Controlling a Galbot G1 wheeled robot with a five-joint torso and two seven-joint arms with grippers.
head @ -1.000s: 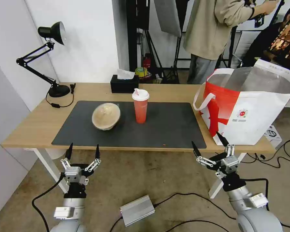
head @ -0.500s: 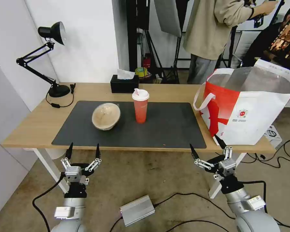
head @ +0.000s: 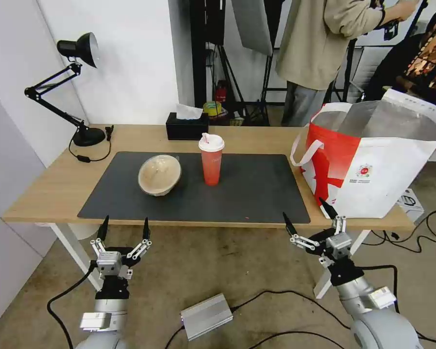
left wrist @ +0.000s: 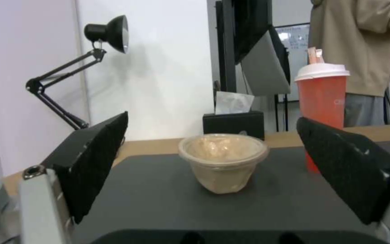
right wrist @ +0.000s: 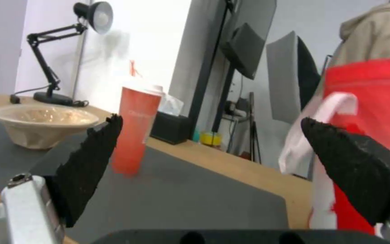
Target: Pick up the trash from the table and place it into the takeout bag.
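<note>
White wall point(head: 131, 58), black desk lamp point(head: 77, 48), concrete floor point(head: 218, 271) w/ cables.

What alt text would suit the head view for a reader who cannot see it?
Both open grippers, left and right, hover below the light-wood table's near edge. On its dark grey mat stand a beige bowl and red lidded cup; a red-and-white takeout bag sits right.

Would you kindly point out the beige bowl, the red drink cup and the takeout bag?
beige bowl point(head: 159, 174), head view, inner hollow.
red drink cup point(head: 211, 167), head view, red side wall.
takeout bag point(head: 387, 169), head view, white front panel.
</note>
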